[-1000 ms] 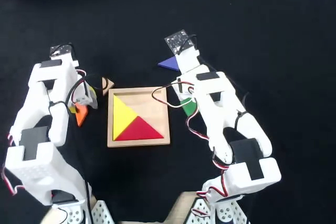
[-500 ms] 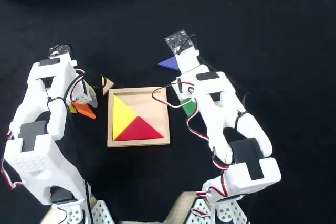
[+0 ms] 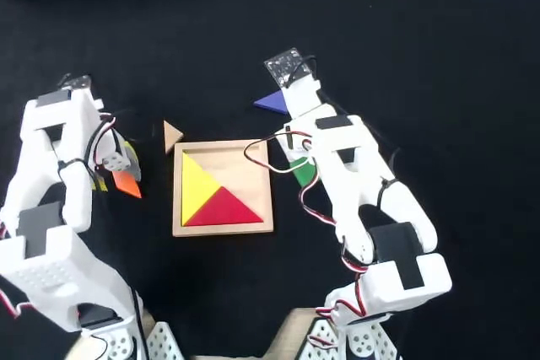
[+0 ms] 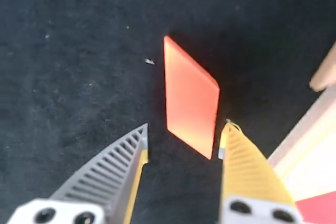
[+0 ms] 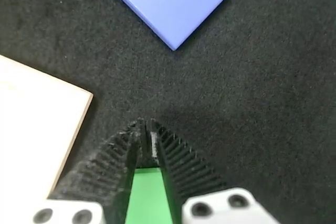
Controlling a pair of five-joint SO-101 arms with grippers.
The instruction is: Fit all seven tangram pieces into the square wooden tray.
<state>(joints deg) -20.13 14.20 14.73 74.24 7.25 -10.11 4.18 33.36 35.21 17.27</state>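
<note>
The left hand [image 4: 186, 126] is open over a flat orange slanted four-sided piece [image 4: 190, 98] on the black table [image 3: 439, 56], left of the square wooden tray [image 3: 249, 166]. The piece's long way runs straight out from the hand. The right hand [image 5: 145, 124] is closed by the tray's right side, a green piece [image 5: 146, 192] showing behind its tips.
</note>
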